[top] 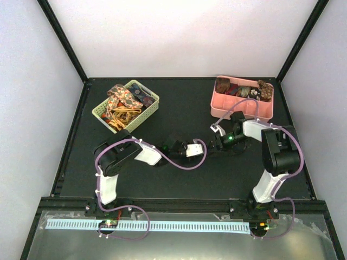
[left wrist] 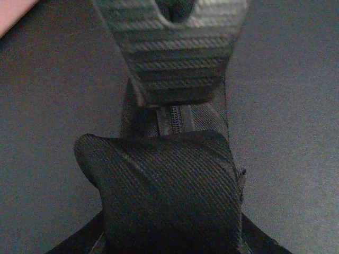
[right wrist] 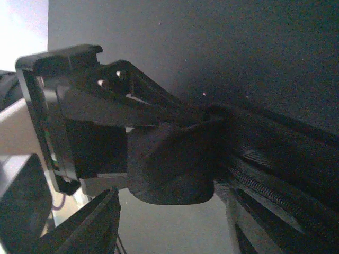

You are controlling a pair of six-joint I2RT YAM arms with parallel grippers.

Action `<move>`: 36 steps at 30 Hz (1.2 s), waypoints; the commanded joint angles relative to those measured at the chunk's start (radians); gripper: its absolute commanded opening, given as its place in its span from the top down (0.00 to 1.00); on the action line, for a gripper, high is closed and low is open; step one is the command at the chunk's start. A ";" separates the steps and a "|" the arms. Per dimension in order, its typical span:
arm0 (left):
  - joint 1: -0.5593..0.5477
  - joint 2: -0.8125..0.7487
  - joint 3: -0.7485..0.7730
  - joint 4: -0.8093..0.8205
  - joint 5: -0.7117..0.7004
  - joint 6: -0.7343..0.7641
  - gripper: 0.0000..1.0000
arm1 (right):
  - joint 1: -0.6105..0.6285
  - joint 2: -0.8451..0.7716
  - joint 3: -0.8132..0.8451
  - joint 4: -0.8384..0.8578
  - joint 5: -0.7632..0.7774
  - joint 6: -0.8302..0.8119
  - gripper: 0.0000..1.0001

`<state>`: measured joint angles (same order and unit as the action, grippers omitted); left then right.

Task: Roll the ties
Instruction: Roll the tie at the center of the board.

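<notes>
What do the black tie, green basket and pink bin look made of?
The black tie: woven fabric, matte, fine diagonal ribs showing. The green basket: likely moulded plastic, slotted walls. The pink bin: probably plastic, smooth, evenly coloured walls.

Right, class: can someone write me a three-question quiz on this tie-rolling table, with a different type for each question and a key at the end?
1. True or false: the green basket at the left rear holds loose ties.
2. Multiple choice: the rolled ties sit in A) the green basket, B) the pink bin, C) a white tray.
3. Short answer: what colour is the bunched tie that fills the left wrist view?

Key: 1 true; 2 B; 3 black.
</notes>
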<state>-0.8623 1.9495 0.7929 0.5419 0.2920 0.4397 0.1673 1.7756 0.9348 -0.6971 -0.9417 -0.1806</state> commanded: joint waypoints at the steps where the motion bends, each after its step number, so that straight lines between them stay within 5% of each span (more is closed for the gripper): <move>1: -0.011 0.015 0.017 -0.185 -0.063 0.042 0.64 | -0.003 -0.035 0.017 -0.009 -0.011 0.025 0.41; 10: -0.020 0.035 0.062 -0.254 -0.067 0.044 0.64 | 0.060 0.030 0.054 0.032 0.047 0.091 0.56; 19: -0.024 0.037 0.074 -0.266 -0.070 0.029 0.64 | 0.058 0.028 0.056 0.016 0.105 0.067 0.97; 22: -0.024 0.036 0.076 -0.270 -0.070 0.023 0.62 | 0.058 0.031 0.055 0.015 0.110 0.060 0.98; 29: -0.024 -0.010 0.044 -0.225 -0.064 -0.028 0.26 | 0.057 0.031 0.053 0.023 0.092 0.062 0.98; 36: -0.023 -0.067 0.019 -0.164 -0.019 -0.088 0.24 | 0.058 0.033 0.053 0.021 0.087 0.056 0.99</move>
<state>-0.8787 1.9137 0.8349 0.4049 0.2401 0.3962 0.2241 1.7927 0.9741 -0.6804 -0.8661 -0.1070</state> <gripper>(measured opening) 0.762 0.053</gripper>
